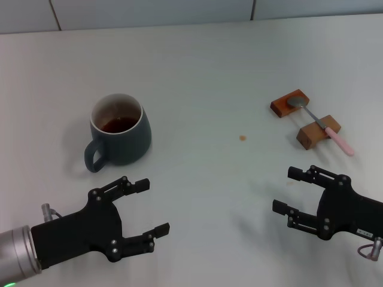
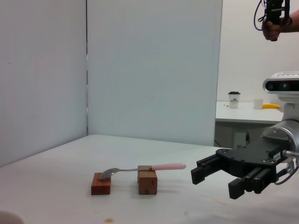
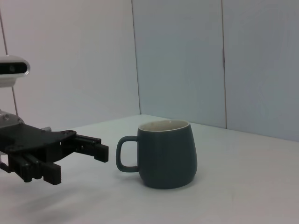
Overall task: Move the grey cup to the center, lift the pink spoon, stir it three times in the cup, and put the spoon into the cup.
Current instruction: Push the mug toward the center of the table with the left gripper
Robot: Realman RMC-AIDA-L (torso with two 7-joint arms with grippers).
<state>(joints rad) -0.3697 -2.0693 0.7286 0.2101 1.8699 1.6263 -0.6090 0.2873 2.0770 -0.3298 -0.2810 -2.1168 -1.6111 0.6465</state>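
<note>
The grey cup (image 1: 119,128) stands upright on the left of the white table, its handle toward me and dark liquid inside. It also shows in the right wrist view (image 3: 168,154). The pink spoon (image 1: 320,122) lies across two wooden blocks at the right, and shows in the left wrist view (image 2: 140,169). My left gripper (image 1: 153,206) is open and empty, just in front of the cup, apart from it. My right gripper (image 1: 286,190) is open and empty, in front of the spoon. The bare center (image 1: 203,155) lies between them.
Two brown wooden blocks (image 1: 289,103) (image 1: 317,133) carry the spoon. A small brown spot (image 1: 242,138) marks the table near the middle. A wall panel runs along the table's far edge.
</note>
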